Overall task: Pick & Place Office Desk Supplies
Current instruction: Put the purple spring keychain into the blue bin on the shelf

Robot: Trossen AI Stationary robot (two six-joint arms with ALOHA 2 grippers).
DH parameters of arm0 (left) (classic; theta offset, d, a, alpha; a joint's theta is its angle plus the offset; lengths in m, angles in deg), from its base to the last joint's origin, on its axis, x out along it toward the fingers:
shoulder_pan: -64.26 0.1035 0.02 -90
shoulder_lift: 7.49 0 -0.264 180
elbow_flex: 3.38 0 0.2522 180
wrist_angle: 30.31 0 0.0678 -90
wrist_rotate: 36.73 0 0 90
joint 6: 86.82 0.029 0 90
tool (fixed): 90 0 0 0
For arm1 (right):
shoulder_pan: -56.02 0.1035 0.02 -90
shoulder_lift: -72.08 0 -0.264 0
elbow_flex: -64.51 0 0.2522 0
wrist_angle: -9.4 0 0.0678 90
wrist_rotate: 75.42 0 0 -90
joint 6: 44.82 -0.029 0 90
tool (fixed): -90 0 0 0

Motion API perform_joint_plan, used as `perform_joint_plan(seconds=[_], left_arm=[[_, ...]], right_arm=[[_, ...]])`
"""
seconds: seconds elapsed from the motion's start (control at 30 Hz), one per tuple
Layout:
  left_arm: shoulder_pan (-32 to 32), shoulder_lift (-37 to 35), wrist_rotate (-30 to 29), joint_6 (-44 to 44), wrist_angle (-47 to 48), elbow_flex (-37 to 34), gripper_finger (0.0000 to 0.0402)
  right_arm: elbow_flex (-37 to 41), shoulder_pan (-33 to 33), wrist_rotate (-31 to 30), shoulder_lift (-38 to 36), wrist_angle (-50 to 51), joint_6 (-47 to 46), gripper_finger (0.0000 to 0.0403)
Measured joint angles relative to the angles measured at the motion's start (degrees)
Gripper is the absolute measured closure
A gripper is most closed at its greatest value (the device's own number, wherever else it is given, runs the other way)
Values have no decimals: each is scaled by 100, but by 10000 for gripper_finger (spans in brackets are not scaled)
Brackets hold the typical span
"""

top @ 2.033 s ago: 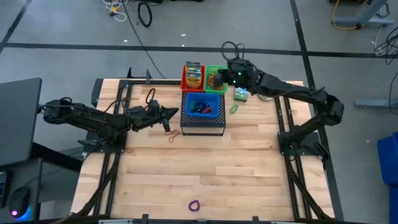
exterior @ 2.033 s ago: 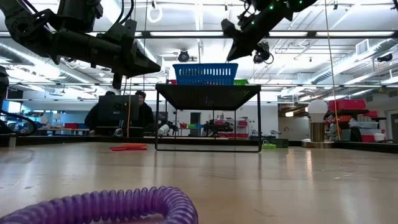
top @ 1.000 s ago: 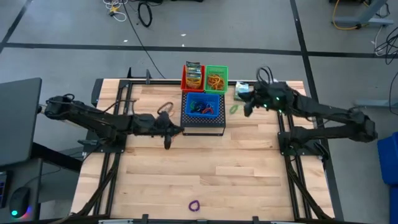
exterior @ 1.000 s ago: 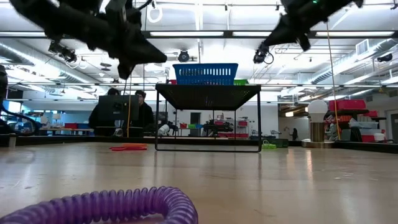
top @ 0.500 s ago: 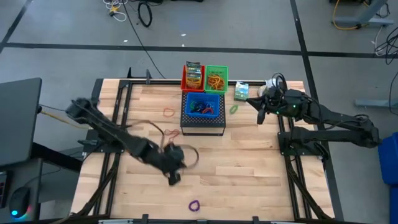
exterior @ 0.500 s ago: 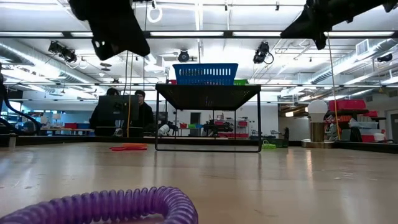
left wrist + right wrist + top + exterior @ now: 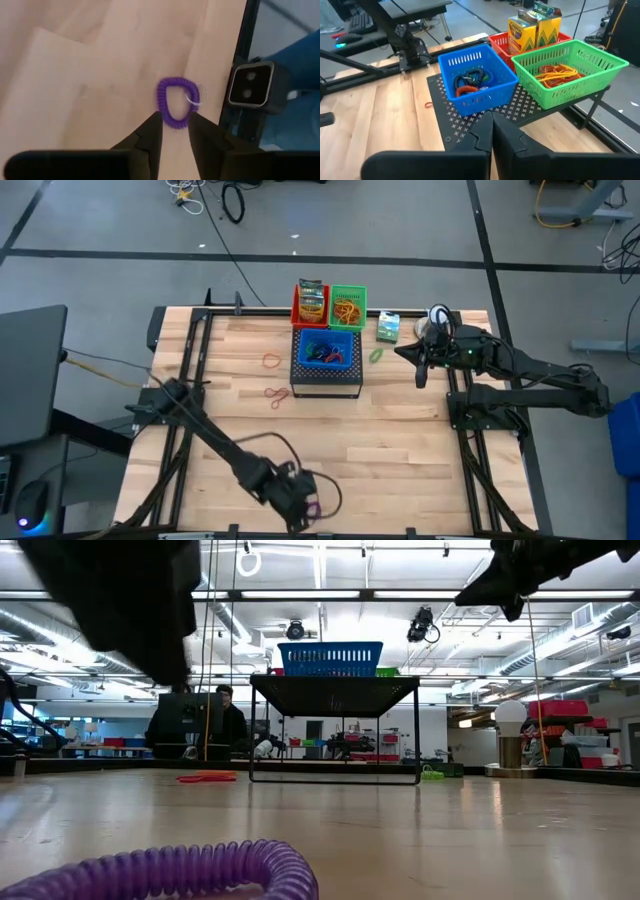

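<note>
From above we can barely make out the purple coil loop (image 7: pixel 313 509) at the near edge of the table (image 7: pixel 400 440), mostly covered by the left gripper (image 7: pixel 297 502). The left wrist view sorts it out: the left gripper (image 7: pixel 175 131) has its fingers (image 7: pixel 151 134) parted narrowly, tips just short of the loop (image 7: pixel 174 102), holding nothing. The loop is an oval with its long axis pointing away from the fingers, lying flat on the wood beside a black camera block (image 7: pixel 254 90) at the table edge. A thin clear ring sits on its side.

In the low view the loop (image 7: pixel 180 870) fills the bottom, cut off by the frame, and the left arm is just a dark blur up top.

The right gripper (image 7: pixel 418 370) hangs over the right side of the table, fingers (image 7: pixel 512 135) pressed together, empty. Its wrist camera shows what the overhead view only hints at: coiled loops in the blue basket (image 7: pixel 479 80), rubber bands in the green basket (image 7: pixel 568 70), crayon boxes in the red basket (image 7: pixel 527 40), all on the black perforated stand (image 7: pixel 470 125).
</note>
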Motion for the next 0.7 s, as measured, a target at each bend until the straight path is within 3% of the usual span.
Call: perform_joint_plan(seconds=[0.23, 0.7], left_arm=[[-52, 742, -73, -349, 654, 858, 288], [-44, 1078, -118, -912, 674, 944, 287]], right_arm=[[0, 0, 19, 0, 166, 58, 392], [0, 0, 63, 0, 197, 159, 393]])
